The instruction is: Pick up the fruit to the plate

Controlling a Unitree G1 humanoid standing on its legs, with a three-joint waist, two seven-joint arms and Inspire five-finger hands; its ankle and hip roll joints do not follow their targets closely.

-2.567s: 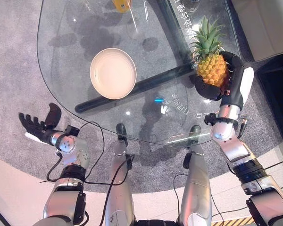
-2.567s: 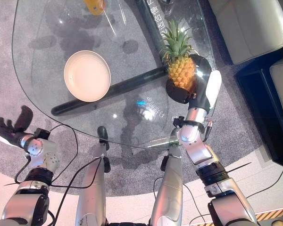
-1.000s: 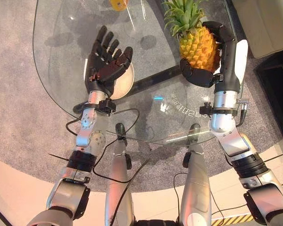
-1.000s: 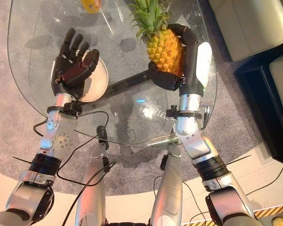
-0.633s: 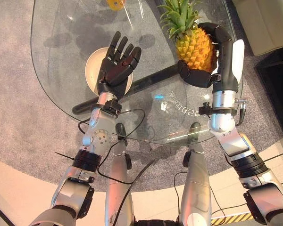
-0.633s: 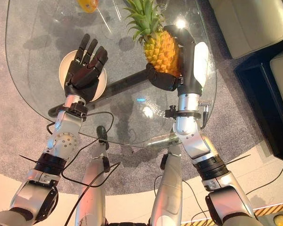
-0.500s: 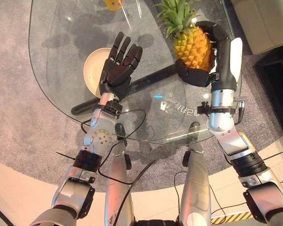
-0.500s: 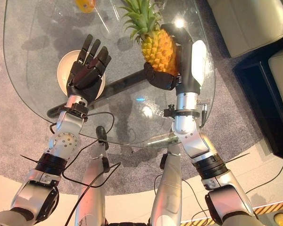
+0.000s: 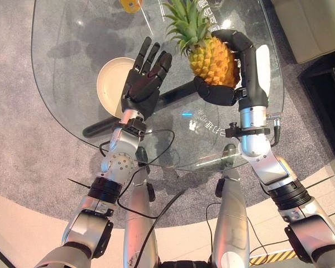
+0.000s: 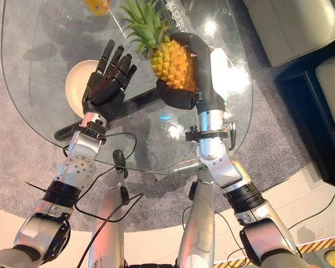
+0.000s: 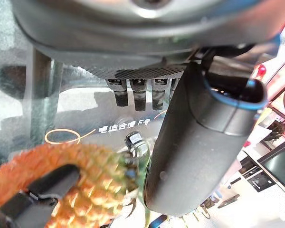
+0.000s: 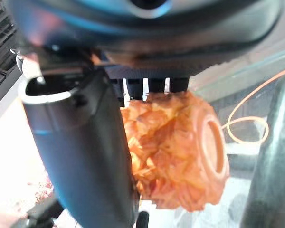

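Task roughly half done, judging by the layout: pineapple [image 9: 211,57] is picked up, held in the air above the glass surface [image 9: 67,61], not yet on the plate [image 9: 109,84]. Left to do: carry it over and set it down. Plate sits well to the left of the fruit, empty as far as visible.

Right hand [image 9: 228,70] wraps the pineapple body, fingers curled over the far side, thumb [image 9: 212,95] hooked under the near side; leafy crown points away and left. Forearm is held nearly level.

Left hand [image 9: 144,82] is raised just beside the fruit, between it and the plate, palm toward the pineapple, fingers straight and slightly spread, touching nothing. An orange item [image 9: 131,5] lies at the far edge.
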